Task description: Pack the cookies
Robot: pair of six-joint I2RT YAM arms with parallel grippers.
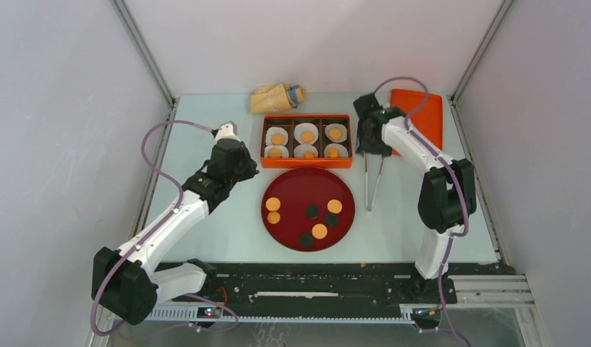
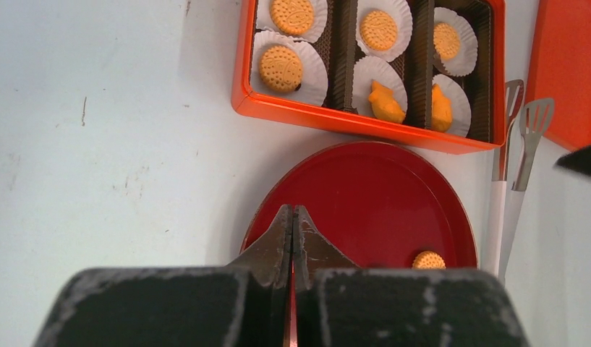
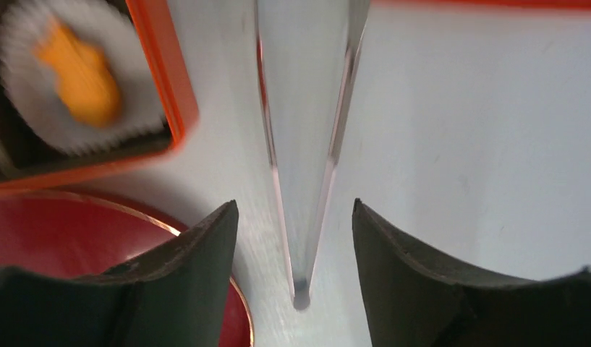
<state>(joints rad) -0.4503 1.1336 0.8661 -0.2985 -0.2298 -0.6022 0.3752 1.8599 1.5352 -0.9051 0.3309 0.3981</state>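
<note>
Four round orange-tan cookies (image 1: 273, 204) lie on the red plate (image 1: 292, 189) with three dark discs (image 1: 312, 211). The orange box (image 1: 263, 142) holds six white liners, each with a cookie; two are brighter and irregular (image 2: 387, 103). My left gripper (image 1: 250, 168) is shut and empty over the plate's left rim (image 2: 292, 215). One plate cookie (image 2: 428, 260) shows by its right finger. My right gripper (image 1: 372, 149) is open, its fingers above the open end of the metal tongs, not touching them (image 3: 294, 206).
The tongs (image 1: 372, 181) lie on the table between the plate and the right arm. An orange lid (image 1: 422, 116) lies at the back right. A tan bag (image 1: 276, 97) lies behind the box. The box corner (image 3: 166, 79) is close on the right gripper's left.
</note>
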